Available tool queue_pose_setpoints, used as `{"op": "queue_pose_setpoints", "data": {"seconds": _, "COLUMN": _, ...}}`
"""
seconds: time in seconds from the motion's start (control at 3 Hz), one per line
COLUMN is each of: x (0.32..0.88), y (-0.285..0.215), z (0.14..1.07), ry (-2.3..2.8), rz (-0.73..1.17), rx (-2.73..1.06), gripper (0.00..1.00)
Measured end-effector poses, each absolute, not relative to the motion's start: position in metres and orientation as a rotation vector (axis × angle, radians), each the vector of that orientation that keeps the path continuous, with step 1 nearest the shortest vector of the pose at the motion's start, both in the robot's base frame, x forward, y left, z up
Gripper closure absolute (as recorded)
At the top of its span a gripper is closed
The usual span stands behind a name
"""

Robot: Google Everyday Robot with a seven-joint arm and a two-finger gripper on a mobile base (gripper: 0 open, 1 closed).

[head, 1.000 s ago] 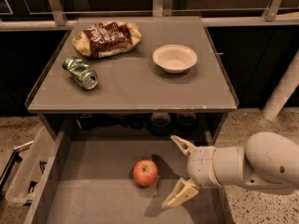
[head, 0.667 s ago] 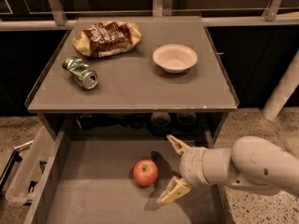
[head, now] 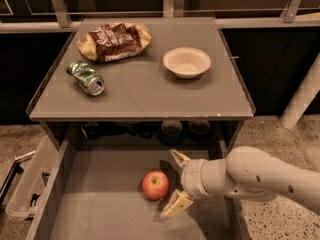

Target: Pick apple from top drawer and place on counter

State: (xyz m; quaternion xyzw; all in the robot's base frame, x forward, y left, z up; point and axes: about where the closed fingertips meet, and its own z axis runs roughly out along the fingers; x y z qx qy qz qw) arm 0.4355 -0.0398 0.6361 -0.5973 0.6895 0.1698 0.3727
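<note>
Well, the gripper, jaws apart just beside the apple in the top drawer, could nudge it rolling away.

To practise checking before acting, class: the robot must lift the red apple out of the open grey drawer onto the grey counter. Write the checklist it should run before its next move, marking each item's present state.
1. Wide grey top drawer pulled open: ok.
2. Small red apple lying uncovered on the drawer floor: ok.
3. Two-finger tool open wider than the apple: ok.
4. Tool's fingers on either side of the apple: not ok; the tool is beside it.
5. Bare spot on the flat grey counter, in front of the round white bowl: ok.
</note>
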Motion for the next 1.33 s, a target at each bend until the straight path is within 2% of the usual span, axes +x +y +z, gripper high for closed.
{"op": "queue_pose_setpoints", "data": {"seconds": 0.67, "x": 0.4228, "y": -0.0274, "z": 0.6077, "ry": 1.819, "rz": 0.636, "rx": -1.54, "gripper": 0.0}}
{"op": "queue_pose_setpoints", "data": {"seconds": 1.0, "x": 0.4214, "y": -0.0265, "z": 0.6063, "ry": 1.822, "rz": 0.652, "rx": -1.541, "gripper": 0.14}}
{"op": "queue_pose_setpoints", "data": {"seconds": 1.33, "x": 0.4214, "y": -0.0265, "z": 0.6063, "ry": 1.822, "rz": 0.652, "rx": -1.541, "gripper": 0.37}}
